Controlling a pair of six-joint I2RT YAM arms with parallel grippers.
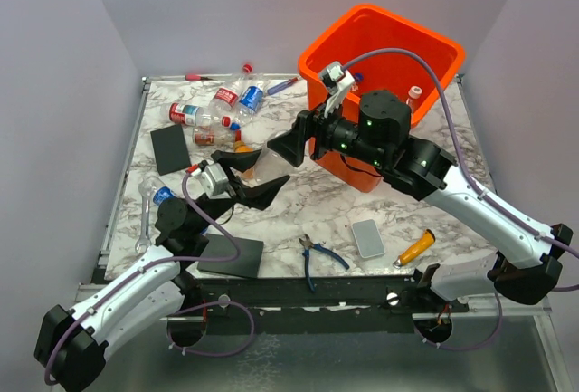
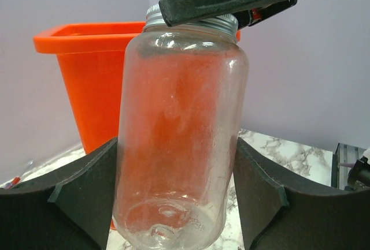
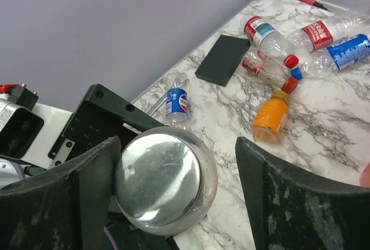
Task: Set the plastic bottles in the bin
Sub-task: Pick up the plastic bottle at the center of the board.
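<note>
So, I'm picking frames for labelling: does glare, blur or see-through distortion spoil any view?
Top external: evenly lit and sharp, only soft shadows. Left wrist: the orange bin shows smeared and warped through the clear bottle held in the left pincer. Right wrist: the metal lid carries a pale sheen, not blown out; the bottles on the table are crisp.

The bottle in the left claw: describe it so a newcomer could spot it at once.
Find the big orange bin at far right. Just left of it, the left claw holds a bottle. It is wide, clear and unlabelled with a silver metal cap, unlike the slim labelled bottles lying far left.
</note>
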